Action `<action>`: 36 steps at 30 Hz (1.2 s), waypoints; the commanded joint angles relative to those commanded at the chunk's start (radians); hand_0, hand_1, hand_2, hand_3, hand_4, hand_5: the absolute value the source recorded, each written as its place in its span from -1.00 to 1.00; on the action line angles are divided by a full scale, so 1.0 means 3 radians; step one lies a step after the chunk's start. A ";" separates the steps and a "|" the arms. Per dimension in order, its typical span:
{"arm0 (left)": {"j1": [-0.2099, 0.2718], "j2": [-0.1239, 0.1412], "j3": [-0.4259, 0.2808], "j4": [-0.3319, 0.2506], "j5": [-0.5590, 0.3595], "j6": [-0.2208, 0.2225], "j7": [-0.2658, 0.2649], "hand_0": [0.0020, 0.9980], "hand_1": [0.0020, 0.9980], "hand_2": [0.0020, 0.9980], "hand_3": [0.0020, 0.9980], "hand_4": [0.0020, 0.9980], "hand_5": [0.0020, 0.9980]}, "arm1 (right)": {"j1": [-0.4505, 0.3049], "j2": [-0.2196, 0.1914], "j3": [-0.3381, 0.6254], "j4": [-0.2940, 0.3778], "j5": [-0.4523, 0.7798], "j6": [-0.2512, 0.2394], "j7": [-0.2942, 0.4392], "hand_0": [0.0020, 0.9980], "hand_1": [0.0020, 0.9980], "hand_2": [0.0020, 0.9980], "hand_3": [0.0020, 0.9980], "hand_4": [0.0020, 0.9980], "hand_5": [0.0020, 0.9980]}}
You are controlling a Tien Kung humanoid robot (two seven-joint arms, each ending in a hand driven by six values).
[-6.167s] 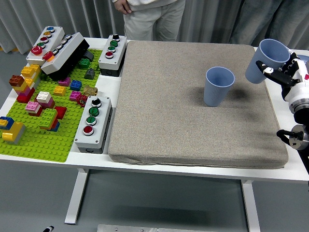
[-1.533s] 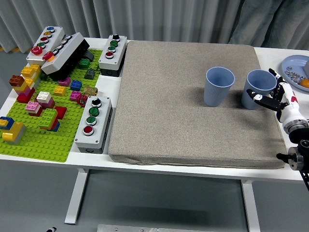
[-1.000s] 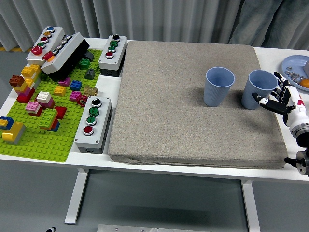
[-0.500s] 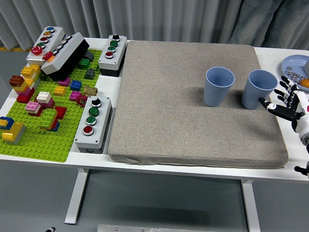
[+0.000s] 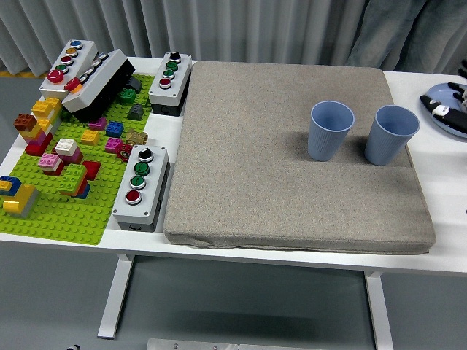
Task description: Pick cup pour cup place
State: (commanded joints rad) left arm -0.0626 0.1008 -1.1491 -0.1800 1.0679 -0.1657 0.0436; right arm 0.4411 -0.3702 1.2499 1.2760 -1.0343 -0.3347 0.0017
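Two light blue cups stand upright side by side on the grey mat [image 5: 277,160], one [image 5: 331,130] to the left and one [image 5: 391,134] near the mat's right edge. Neither is held. My right hand [image 5: 446,111] shows only partly at the picture's right edge, well clear of the right cup and beyond the mat. Its white and black fingers [image 5: 438,109] are stretched out and hold nothing. The cups look empty. The left hand is out of view.
A blue plate [image 5: 432,95] lies partly under my right hand. At the left are a green baseplate [image 5: 66,211] with several coloured bricks and several button boxes [image 5: 140,186]. A person's dark clothing [image 5: 398,29] shows at the top right.
My right hand let go of the right cup, drew away to the right, and now sits higher at the picture's edge over the plate. The right cup, held up earlier, now stands on the mat; the left cup stayed put.
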 joint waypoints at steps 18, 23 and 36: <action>-0.0038 -0.0018 0.0058 0.0000 -0.0038 -0.0001 -0.0011 0.68 0.62 0.77 0.62 0.28 1.00 | 0.0463 0.0536 0.0592 -0.0290 0.0439 -0.0173 0.0481 0.73 0.53 0.54 0.60 0.68 0.35; -0.0044 -0.0019 0.0070 0.0000 -0.0041 -0.0007 -0.0006 0.68 0.62 0.77 0.62 0.28 1.00 | 0.0471 0.0582 0.0639 -0.0287 0.0673 -0.0248 0.0687 0.72 0.52 0.51 0.54 0.69 0.65; -0.0050 -0.0024 0.0074 0.0000 -0.0040 -0.0010 -0.0003 0.68 0.62 0.77 0.62 0.28 1.00 | 0.0453 0.0664 0.0644 -0.0397 0.0579 -0.0283 0.0666 0.74 0.53 0.54 0.56 0.57 1.00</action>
State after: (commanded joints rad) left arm -0.0777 0.0935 -1.1270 -0.1800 1.0560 -0.1687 0.0428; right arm 0.5771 -0.1709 1.4431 1.1568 -0.8606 -0.4195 0.2016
